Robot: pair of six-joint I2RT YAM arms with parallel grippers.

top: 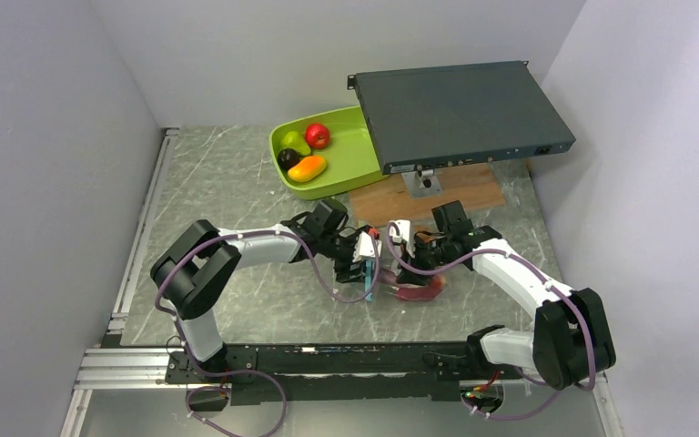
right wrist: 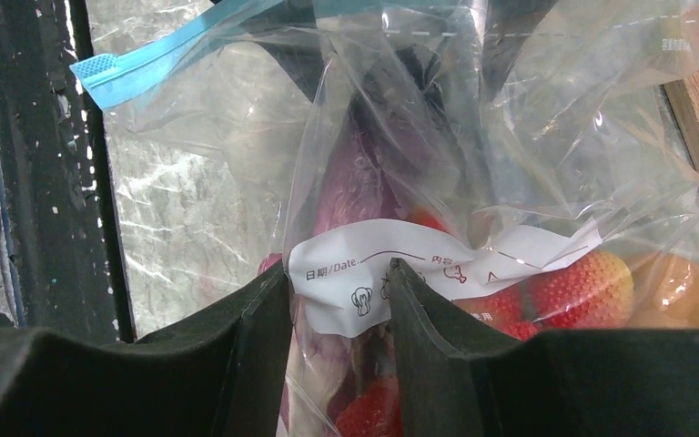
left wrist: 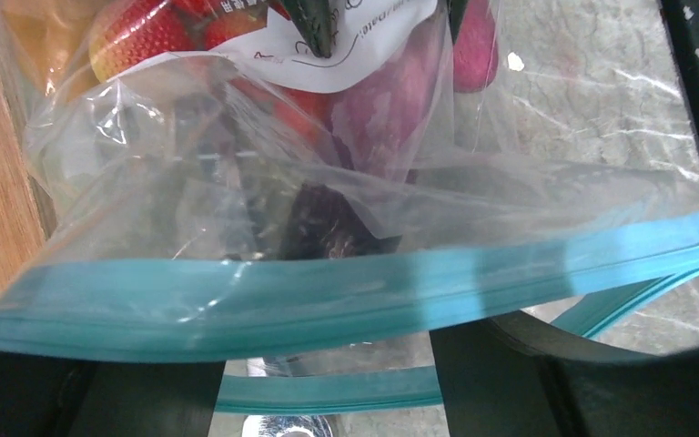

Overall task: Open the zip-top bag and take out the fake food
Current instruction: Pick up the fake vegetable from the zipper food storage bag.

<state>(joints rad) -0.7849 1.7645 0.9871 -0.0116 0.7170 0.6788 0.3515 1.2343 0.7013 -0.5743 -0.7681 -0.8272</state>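
On the grey marbled bench (top: pixel 237 191) the zip-top bag (left wrist: pixel 191 209) lay at the middle, between the two arms; the left hand (top: pixel 364 264) sat at the bag's 9 o'clock end, released, its fingers spread wide; the blue zip strip (left wrist: pixel 346 305) ran across them, its two halves parted. The right hand (right wrist: pixel 337 273), over the bag, was letting go of the film, with a white label (right wrist: pixel 364 273) bunched between its fingers; the label read "日期/Date:" above small icons; the black print beside that was too small to read. Fake food (right wrist: pixel 582 289) showed inside the bag: a red dimpled piece, an orange one at its 3 o'clock, something purple deeper in. Farther off, a wooden board (top: pixel 455 191) lay at the bag's 1 o'clock; a lime-green tray (top: pixel 353 147) at 11 o'clock held a green pear (top: pixel 293 141), red apple (top: pixel 318 136), dark plum (top: pixel 288 158) and orange mango (top: pixel 307 168); a dark flat box (top: pixel 460 109) stood farthest, at 1 o'clock.
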